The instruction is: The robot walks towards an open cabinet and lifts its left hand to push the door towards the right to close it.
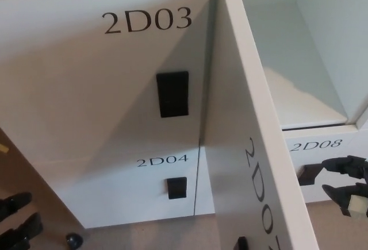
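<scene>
The open white cabinet door stands edge-on toward me, running from the top centre down to the bottom right, with black lettering "2D07" on its left face. Behind it the open compartment shows a bare white shelf. My left hand hangs low at the bottom left corner, fingers apart, far from the door. My right hand is at the right edge, fingers spread and empty, just right of the door and in front of the drawer marked 2D08.
Closed white doors marked 2D03 and 2D04 with black protruding handles fill the left and centre. Door 2D08 sits below the open compartment. Brown floor shows along the bottom, with a small dark round object.
</scene>
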Available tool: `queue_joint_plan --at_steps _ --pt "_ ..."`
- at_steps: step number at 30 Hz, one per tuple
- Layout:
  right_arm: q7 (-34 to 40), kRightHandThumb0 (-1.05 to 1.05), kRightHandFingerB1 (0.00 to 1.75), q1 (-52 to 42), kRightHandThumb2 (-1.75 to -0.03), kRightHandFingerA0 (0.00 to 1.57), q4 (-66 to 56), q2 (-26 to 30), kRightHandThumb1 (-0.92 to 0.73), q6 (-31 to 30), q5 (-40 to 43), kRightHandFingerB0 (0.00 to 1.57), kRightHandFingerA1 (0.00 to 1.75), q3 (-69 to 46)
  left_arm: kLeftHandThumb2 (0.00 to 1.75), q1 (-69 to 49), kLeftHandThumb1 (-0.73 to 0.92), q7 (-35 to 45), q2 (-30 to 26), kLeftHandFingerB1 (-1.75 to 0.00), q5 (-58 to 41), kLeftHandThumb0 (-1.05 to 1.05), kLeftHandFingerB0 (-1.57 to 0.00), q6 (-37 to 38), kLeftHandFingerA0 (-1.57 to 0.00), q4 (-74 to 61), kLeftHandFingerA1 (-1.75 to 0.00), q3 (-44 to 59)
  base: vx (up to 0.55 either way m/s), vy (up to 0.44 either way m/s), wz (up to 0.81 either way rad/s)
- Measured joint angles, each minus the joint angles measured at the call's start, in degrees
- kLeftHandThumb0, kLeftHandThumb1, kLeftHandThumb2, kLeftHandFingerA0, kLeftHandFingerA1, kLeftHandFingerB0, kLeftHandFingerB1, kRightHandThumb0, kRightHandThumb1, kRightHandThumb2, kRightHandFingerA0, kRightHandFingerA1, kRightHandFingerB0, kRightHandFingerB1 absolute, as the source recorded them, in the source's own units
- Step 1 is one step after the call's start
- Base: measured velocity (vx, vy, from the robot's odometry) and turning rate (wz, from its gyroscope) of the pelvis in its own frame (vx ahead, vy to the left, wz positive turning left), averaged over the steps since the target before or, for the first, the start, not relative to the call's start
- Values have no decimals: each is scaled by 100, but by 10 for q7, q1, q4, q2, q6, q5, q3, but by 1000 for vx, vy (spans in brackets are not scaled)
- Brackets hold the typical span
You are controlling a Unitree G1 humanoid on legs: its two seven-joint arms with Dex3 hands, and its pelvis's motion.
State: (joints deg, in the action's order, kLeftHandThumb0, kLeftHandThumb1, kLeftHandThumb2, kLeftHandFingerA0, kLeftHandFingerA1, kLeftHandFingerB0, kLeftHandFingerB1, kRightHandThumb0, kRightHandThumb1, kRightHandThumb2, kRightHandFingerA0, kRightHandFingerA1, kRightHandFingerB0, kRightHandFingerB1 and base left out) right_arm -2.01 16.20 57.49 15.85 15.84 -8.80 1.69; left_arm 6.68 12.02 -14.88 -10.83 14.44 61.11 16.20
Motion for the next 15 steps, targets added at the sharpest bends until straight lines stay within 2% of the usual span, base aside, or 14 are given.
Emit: queue_joint_plan --at_steps 4,5,6,7,9,10,15 --pt "-2 -38 42 -4 -59 71 -8 0 -64 -1 1 56 48 -1 56 -7 52 0 0 -44 3 -37 -63 3 -74 -4 -47 -1 0 0 0" --pt "-2 -39 43 -5 -59 70 -9 0 -64 -1 1 57 48 -1 57 -8 47 0 0 -44 4 -47 -61 5 -73 -5 -48 -1 0 0 0" --pt "-2 -39 43 -7 -59 70 -11 1 -64 -1 1 57 48 -1 57 -11 47 0 0 -44 5 -47 -61 8 -73 -8 -48 -3 0 0 0" --pt "-3 -41 42 -9 -60 69 -14 1 -65 -2 1 56 47 -1 84 -17 42 0 2 -54 8 -48 -51 13 -69 -14 -63 -6 0 0 0" --pt "-3 -41 42 -13 -60 69 -17 2 -65 -1 1 56 47 -1 84 -26 42 1 6 -54 9 -48 -51 20 -69 -26 -63 -10 0 0 0" --pt "-3 -41 41 -13 -59 68 -17 2 -64 -1 1 55 47 -1 60 -26 47 1 6 -45 9 -57 -65 20 -76 -26 -48 -10 0 0 0" --pt "-3 -42 41 -41 -60 69 -45 8 -64 -3 -1 54 47 -1 63 -90 49 11 41 -45 17 -61 -61 54 -76 -124 -49 -45 0 0 0"
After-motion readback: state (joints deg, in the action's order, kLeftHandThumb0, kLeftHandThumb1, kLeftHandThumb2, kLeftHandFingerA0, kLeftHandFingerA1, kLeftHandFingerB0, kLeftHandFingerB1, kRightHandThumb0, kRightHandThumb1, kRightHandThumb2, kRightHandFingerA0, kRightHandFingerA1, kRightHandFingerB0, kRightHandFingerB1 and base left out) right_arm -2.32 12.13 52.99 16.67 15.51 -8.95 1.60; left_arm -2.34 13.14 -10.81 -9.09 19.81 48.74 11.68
